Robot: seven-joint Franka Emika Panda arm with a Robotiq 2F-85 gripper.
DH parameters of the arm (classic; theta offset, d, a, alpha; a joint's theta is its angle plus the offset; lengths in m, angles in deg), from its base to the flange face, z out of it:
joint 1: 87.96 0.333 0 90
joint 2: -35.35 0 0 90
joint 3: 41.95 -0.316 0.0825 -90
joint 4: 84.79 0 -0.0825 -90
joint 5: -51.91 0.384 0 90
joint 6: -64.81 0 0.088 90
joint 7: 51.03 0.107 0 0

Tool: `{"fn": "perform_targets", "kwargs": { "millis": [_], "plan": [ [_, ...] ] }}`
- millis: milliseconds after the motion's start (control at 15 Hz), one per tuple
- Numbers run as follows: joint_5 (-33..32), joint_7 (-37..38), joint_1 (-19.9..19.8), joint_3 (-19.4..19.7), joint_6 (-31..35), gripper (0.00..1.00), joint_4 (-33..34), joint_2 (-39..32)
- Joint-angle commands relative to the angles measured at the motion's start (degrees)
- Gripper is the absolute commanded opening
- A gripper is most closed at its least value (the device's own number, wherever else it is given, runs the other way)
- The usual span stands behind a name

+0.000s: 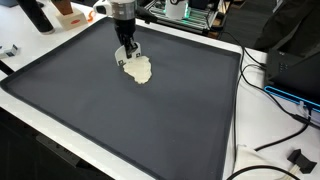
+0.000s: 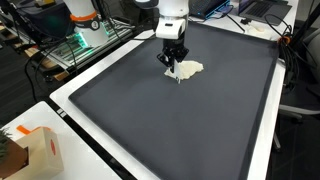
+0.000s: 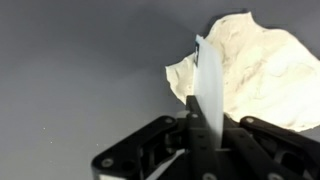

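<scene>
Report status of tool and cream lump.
Tool shut on white strip. Strip tip at edge of cream lump, on dark mat. Nothing blocks it.

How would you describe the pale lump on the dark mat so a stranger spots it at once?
Find the big dark mat. Toward its far side the claw grips a thin white strip, and right beside it lies a crumpled cream lump. It is the only thing lying on the mat.
</scene>
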Motion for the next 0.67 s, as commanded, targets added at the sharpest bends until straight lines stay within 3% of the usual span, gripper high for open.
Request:
{"fn": "perform_targets", "kwargs": {
  "millis": [0, 267, 600],
  "plan": [
    [-2.1, 1.6, 0.3, 1.8, 3.0, 0.01, 3.0, -6.5],
    [-0.6, -0.1, -0.4, 1.3, 2.3, 0.01, 3.9, -7.2],
    [0.8, -3.2, -1.2, -0.1, 1.6, 0.01, 0.0, -4.7]
  ]
}}
